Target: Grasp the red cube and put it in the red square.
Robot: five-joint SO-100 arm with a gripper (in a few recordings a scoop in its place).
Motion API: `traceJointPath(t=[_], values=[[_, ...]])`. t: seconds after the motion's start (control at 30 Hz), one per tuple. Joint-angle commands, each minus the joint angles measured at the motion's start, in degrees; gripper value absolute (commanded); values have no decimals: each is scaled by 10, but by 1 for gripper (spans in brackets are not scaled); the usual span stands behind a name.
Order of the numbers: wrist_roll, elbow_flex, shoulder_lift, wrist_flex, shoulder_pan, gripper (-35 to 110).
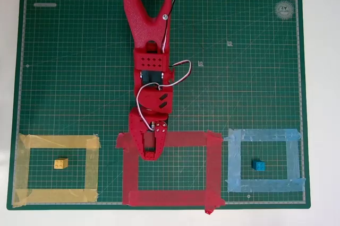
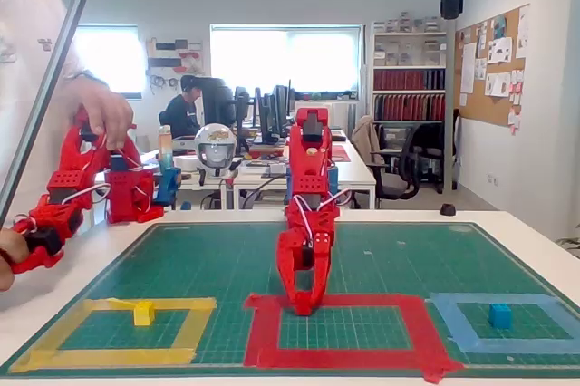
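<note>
**Red arm tip down at the red frame's corner**

From here the red cube is hard to pick apart from all the red around it, but it is most likely held in my gripper. The red square (image 1: 170, 198) is lying at the near edge of the green mat (image 1: 79, 51), in the middle of three tape frames. In the overhead view the gripper (image 1: 150, 154) is pointing down over the upper left corner of that frame. Its tip is sitting just inside the top strip. In the fixed view the gripper (image 2: 308, 306) is standing low at the frame's far strip, at or just above the mat. Its jaws are nearly closed, most likely on the red cube.

In the overhead view a yellow block (image 1: 61, 163) is sitting inside the yellow frame (image 1: 58, 141) on the left. A blue block (image 1: 258, 165) is sitting inside the light blue frame (image 1: 265, 135) on the right.
</note>
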Motion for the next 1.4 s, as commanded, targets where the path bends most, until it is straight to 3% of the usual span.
traceJointPath(t=[0.0, 0.63, 0.73, 0.83, 1.23, 1.37], values=[[4, -29, 17, -9, -11, -1], [2, 4, 51, -36, -54, 0], [1, 8, 51, -36, -51, 6], [5, 10, 52, -36, -48, 24], [2, 71, 102, -36, -46, 29], [-7, 135, 197, -36, -34, 31]])
